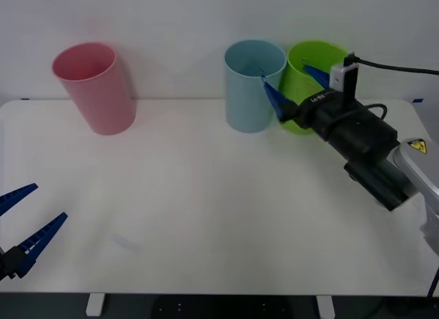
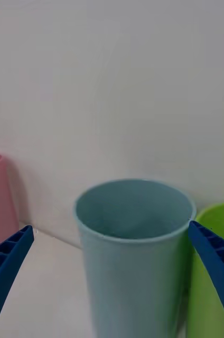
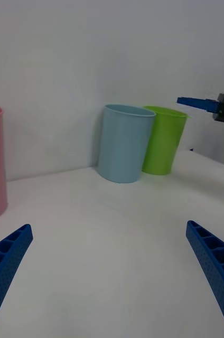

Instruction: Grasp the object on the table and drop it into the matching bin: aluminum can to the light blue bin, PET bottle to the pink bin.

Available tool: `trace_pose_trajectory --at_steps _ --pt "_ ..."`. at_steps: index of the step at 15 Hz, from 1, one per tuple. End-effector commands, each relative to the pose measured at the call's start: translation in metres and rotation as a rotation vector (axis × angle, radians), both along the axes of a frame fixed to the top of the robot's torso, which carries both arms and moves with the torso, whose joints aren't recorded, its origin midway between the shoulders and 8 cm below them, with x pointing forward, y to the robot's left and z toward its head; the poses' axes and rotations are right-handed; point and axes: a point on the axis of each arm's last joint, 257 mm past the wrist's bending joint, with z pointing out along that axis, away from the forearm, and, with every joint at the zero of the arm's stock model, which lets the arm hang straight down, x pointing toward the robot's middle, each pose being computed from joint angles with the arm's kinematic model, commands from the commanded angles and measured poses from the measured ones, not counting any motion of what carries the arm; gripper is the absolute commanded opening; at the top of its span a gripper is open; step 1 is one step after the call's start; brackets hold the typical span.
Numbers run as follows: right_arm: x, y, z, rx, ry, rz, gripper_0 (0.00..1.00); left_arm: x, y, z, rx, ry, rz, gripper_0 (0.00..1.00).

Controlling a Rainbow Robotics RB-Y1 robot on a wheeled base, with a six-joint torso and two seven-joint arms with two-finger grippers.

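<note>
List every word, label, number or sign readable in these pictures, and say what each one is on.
White lettering on the black wrist housing just behind the right gripper: too small and tilted to read.
Yellow triangular warning sign on the right arm's grey shell: a symbol, no words legible.
Light blue bin, pink bin, lime green bin, table: no text.

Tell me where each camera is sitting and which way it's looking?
Front view: above the arms, looking down at the table; left gripper low, right gripper open by the light blue bin.
Right wrist view: on the right wrist, facing the light blue bin between its fingers.
Left wrist view: on the left wrist, low over the table, facing all bins.
Shared: all show the pink bin and lime green bin.
</note>
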Motion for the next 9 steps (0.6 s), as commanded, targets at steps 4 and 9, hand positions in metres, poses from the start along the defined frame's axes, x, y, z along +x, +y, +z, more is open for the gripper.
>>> trace_pose_trajectory --at_steps 4,9 --pt "-0.057 -0.05 -0.046 -0.148 -0.03 0.016 1.0 0.0 0.0 0.0 0.0 0.0 0.0 1.0" --pt "-0.123 -0.09 -0.072 -0.177 -0.003 0.069 1.0 0.0 0.0 0.0 0.0 0.0 0.0 1.0"
